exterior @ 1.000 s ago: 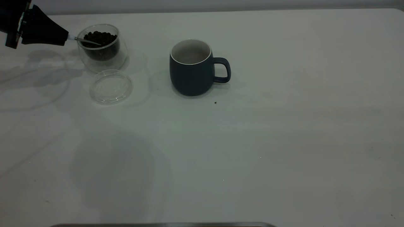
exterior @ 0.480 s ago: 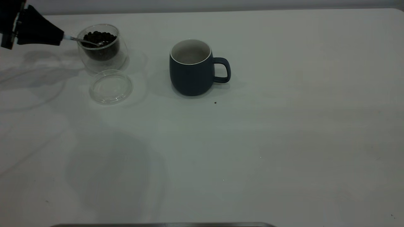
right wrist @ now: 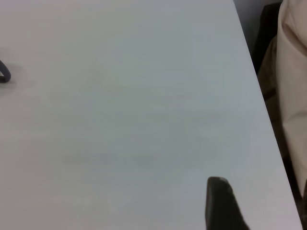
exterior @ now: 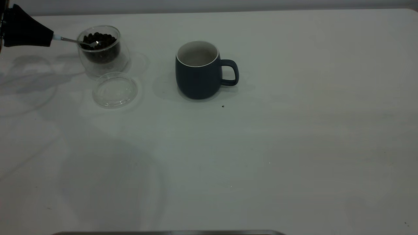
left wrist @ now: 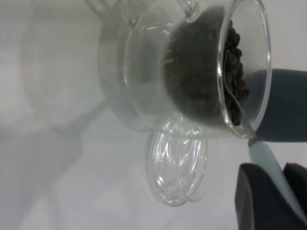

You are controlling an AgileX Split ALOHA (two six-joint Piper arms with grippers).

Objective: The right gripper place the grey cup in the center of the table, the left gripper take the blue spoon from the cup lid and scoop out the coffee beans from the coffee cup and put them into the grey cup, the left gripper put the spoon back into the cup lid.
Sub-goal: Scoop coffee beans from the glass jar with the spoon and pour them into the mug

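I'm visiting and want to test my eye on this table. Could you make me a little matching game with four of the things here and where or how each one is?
Things:
1. blue spoon
2. cup lid
3. grey cup
4. coffee cup

States:
A. lies flat on the table, nothing on it
B. holds dark coffee beans
C. stands near the middle, looks empty inside
D. held by the left gripper, bowl down among the beans

Pairs: 1-D, 2-A, 3-C, 4-B
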